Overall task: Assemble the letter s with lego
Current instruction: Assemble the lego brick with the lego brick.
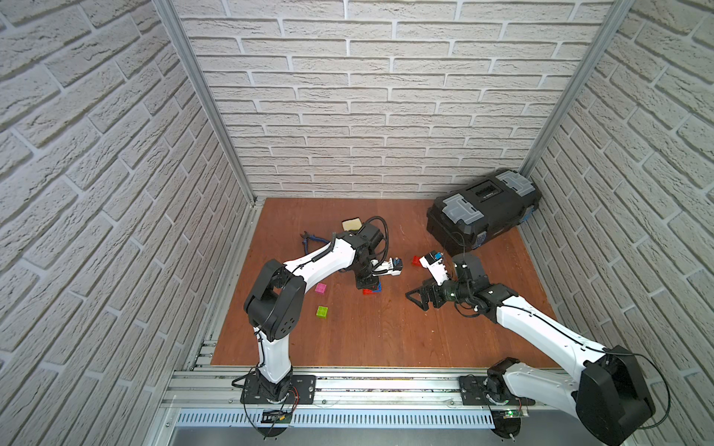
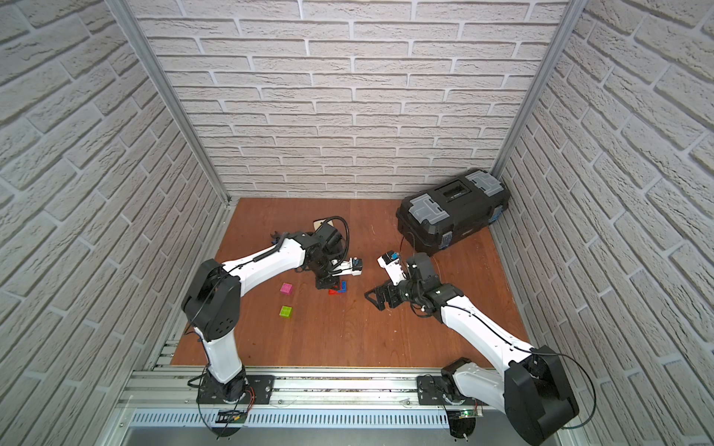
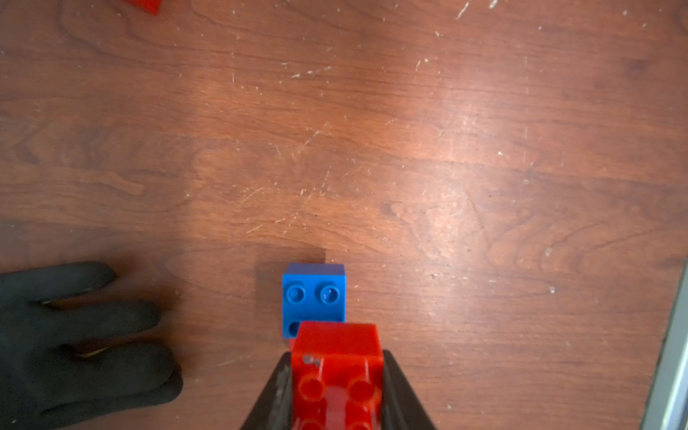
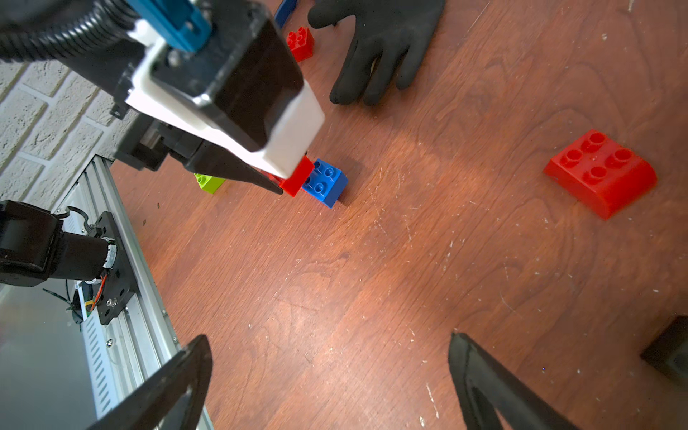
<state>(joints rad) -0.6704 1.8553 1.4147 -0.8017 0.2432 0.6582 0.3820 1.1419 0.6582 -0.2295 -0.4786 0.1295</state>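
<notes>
The wooden table [image 1: 367, 340] holds a pink brick [image 1: 320, 288], green brick [image 1: 322, 312], blue brick [image 4: 324, 182], black glove [image 4: 379, 48] and toolbox [image 1: 483, 210].

Red brick [image 3: 337, 357]; blue brick [image 3: 314, 298]; pink brick [image 1: 320, 288]; lime-green brick [image 1: 322, 311]; black glove [image 3: 82, 346]; worktop [image 3: 446, 149] reddish-brown wood grain; toolbox [image 1: 483, 216] black, grey latches.

Left gripper [image 3: 337, 357]: jaws clamped on the sides of a red brick [image 3: 337, 372].
Blue brick [image 3: 314, 294]: on the table [image 3: 446, 149], studded face toward the camera; the red brick covers its near edge, and whether they touch is unclear.
Glove [image 3: 74, 346]: black, flat on the table, fingers pointing toward the blue brick, apart from it.
Red piece [image 3: 145, 4]: far off, cut by the frame.
Rail [image 3: 670, 372]: grey strip at the table's edge.
</notes>
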